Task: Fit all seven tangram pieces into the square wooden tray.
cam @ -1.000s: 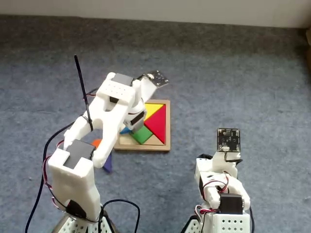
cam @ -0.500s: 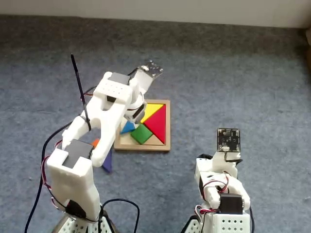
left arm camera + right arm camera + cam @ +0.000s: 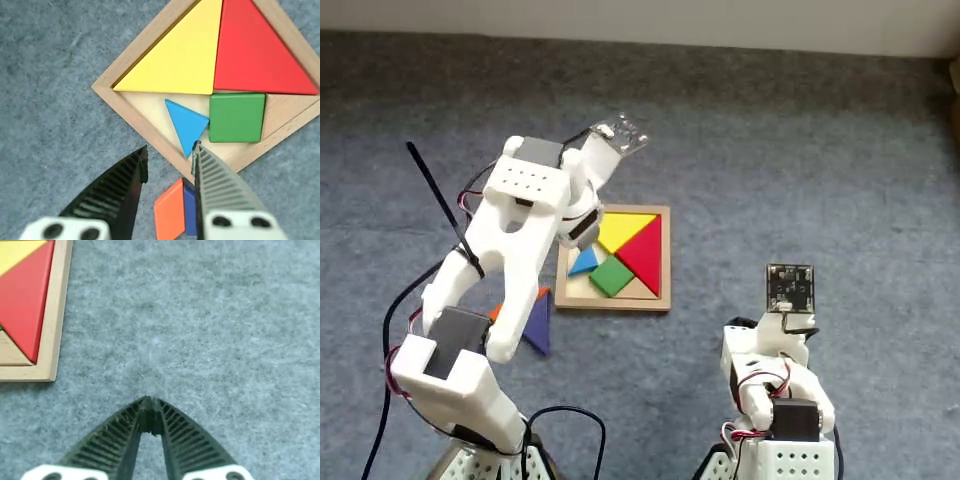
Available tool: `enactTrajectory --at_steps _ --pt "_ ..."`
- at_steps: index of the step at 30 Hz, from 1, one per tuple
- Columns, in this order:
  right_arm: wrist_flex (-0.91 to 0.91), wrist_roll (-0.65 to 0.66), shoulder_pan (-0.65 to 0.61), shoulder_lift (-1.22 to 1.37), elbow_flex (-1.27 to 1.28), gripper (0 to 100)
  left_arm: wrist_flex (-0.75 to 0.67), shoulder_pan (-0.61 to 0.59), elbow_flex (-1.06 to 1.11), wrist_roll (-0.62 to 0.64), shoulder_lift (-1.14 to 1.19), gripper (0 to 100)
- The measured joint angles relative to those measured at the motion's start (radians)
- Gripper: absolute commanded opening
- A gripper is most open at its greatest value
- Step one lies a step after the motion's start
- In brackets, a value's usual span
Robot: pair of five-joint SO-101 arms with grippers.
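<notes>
The square wooden tray [image 3: 665, 262] holds a yellow triangle [image 3: 616, 230], a red triangle [image 3: 645, 255], a green square [image 3: 611, 277] and a small light blue triangle [image 3: 583, 262]. Bare wood shows along its near side. An orange piece [image 3: 497, 312] and a dark blue triangle [image 3: 537, 321] lie on the carpet left of the tray. My left gripper [image 3: 170, 148] hangs open and empty just outside the tray rim [image 3: 125, 107], near the light blue triangle [image 3: 186, 122], with the orange piece [image 3: 170, 215] below it. My right gripper [image 3: 150, 404] is shut and empty over bare carpet beside the tray corner [image 3: 52, 372].
Grey-blue carpet [image 3: 800, 170] covers the whole surface. The left arm [image 3: 525, 215] overhangs the tray's left edge. The right arm [image 3: 775, 385] stands at the near right with open carpet around it. A pale wall strip runs along the far edge.
The left arm has moved slightly left and up at the tray's left edge, showing more of the light blue triangle lying in it and the dark blue triangle on the carpet. The right arm has not moved.
</notes>
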Motion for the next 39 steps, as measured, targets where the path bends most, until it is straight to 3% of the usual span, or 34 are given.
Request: enactTrajectory --at_steps 4,11,17,27,39 --pt "0.0 0.0 0.0 0.0 0.0 1.8 -0.057 -0.011 0.107 -0.035 -0.002 16" --pt "0.0 0.0 0.0 0.0 0.0 1.8 -0.305 -0.006 0.299 -0.038 -0.005 16" --pt "0.0 0.0 0.0 0.0 0.0 1.8 -0.423 0.071 0.356 -0.031 -0.023 16" --pt "0.0 0.0 0.0 0.0 0.0 1.8 -0.431 0.17 0.348 0.117 -0.025 16" --pt "0.0 0.0 0.0 0.0 0.0 1.8 -0.218 0.176 0.201 0.13 -0.023 16"
